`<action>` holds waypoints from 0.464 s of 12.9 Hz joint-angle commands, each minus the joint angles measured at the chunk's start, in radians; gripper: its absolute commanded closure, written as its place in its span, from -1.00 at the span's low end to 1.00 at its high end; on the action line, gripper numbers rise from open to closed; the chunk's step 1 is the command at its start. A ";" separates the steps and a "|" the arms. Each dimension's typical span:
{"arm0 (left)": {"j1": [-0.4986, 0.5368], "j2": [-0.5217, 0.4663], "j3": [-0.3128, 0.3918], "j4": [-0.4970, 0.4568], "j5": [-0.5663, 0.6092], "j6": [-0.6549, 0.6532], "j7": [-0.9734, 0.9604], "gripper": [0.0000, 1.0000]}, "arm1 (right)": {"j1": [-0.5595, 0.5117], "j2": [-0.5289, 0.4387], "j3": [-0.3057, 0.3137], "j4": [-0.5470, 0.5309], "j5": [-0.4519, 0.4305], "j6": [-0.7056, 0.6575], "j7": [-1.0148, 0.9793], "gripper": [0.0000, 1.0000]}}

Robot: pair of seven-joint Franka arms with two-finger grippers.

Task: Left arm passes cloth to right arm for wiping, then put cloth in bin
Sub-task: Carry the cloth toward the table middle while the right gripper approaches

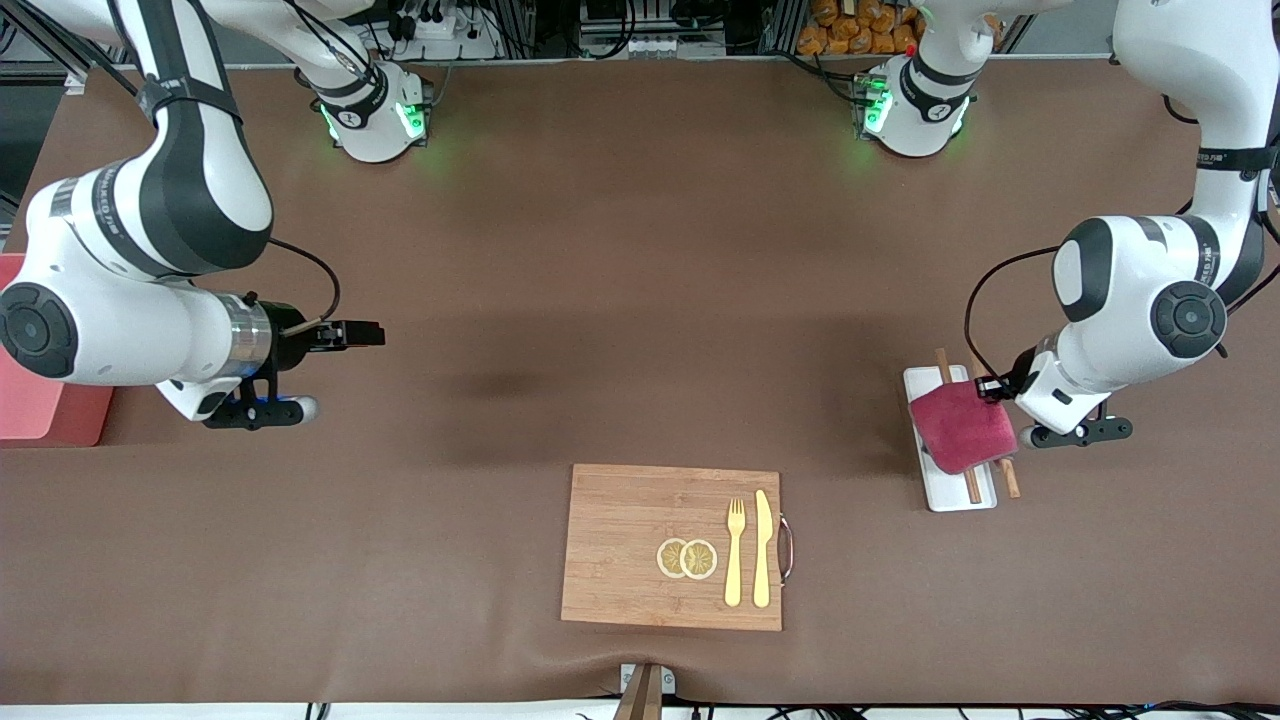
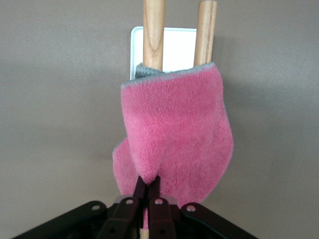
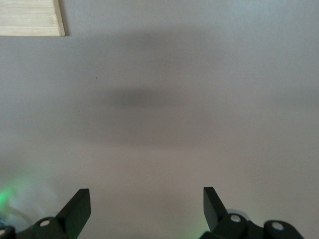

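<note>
The magenta-red cloth [image 1: 960, 428] lies draped over two wooden sticks [image 1: 943, 365] on a flat white tray [image 1: 960, 497] toward the left arm's end of the table. My left gripper [image 1: 986, 398] is shut on a fold at the cloth's edge; the left wrist view shows the gripper [image 2: 148, 182] pinching the cloth [image 2: 174, 139] over the sticks [image 2: 153, 30] and the tray [image 2: 174, 45]. My right gripper [image 1: 376, 333] is open and empty over bare table, as its wrist view shows [image 3: 144, 196]. The pink bin [image 1: 30, 405] shows partly under the right arm at the table's end.
A wooden board [image 1: 640, 545] lies near the front camera at mid-table, its corner also in the right wrist view [image 3: 30, 17]. On it are two lemon slices [image 1: 687, 558], a yellow fork [image 1: 735, 550] and a yellow knife [image 1: 762, 548]. Brown mat [image 1: 640, 300] between the arms.
</note>
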 commanded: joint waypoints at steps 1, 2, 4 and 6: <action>0.001 0.015 -0.001 0.003 -0.005 0.015 -0.007 1.00 | -0.002 -0.002 0.005 0.000 0.052 -0.024 0.112 -1.00; -0.002 0.012 -0.001 0.004 -0.005 0.015 -0.004 1.00 | -0.005 -0.002 0.005 -0.009 0.086 -0.028 0.158 -1.00; -0.016 -0.009 -0.007 0.011 -0.005 0.012 -0.007 1.00 | -0.018 -0.014 0.002 -0.043 0.213 -0.021 0.219 -1.00; -0.021 -0.041 -0.043 0.018 -0.006 0.004 -0.027 1.00 | -0.015 -0.031 0.002 -0.071 0.255 0.002 0.336 -1.00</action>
